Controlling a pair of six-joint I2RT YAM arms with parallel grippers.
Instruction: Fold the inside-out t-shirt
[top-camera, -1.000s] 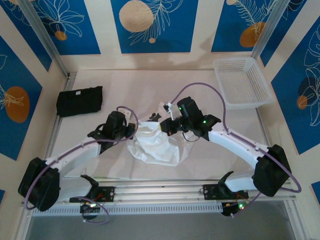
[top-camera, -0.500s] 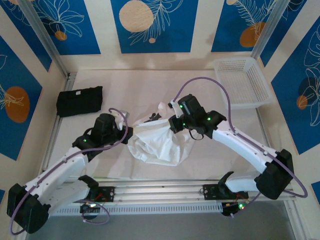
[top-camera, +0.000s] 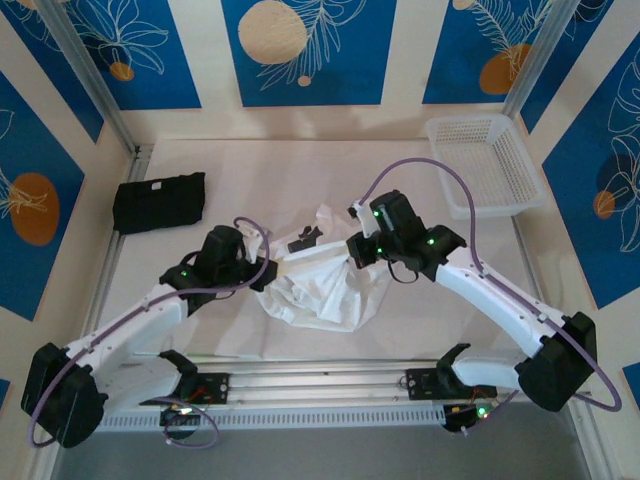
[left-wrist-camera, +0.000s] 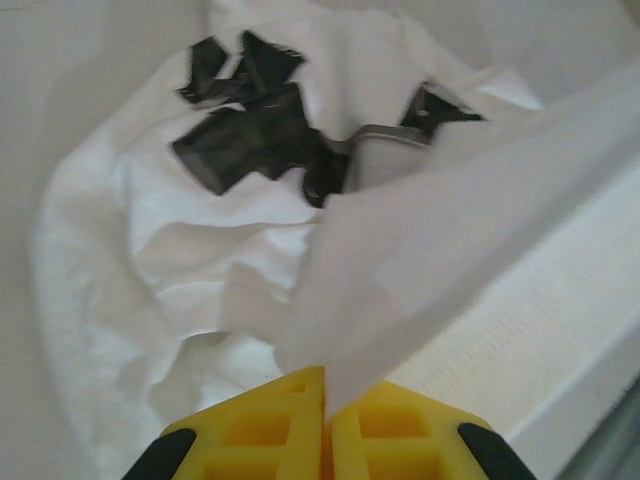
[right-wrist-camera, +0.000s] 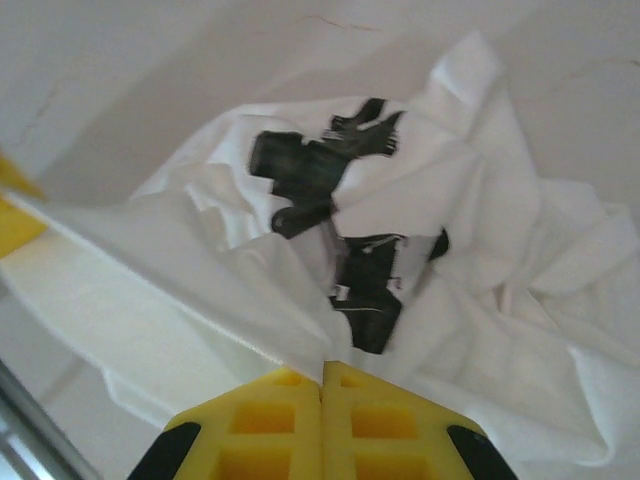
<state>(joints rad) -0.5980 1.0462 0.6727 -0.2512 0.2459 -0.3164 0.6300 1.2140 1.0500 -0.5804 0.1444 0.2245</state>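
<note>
Inside-out white thin-cloth t-shirt (top-camera: 318, 295) is a crumpled heap on the pale table (top-camera: 250, 170), btwn the 2 arms and nearer the front edge. Left gripper (left-wrist-camera: 325, 378) is clenched on a flap of it. Right gripper (right-wrist-camera: 322, 368) is pinching an edge too, w/ a band of cloth pulled taut btwn them. Progress imo: 0 folds done, not even spread flat yet. Left to do: flatten it, then sleeves + body folds. Black folded cloth garment (top-camera: 158, 202) and white plastic mesh basket (top-camera: 485, 165) sit well apart from it.
</note>
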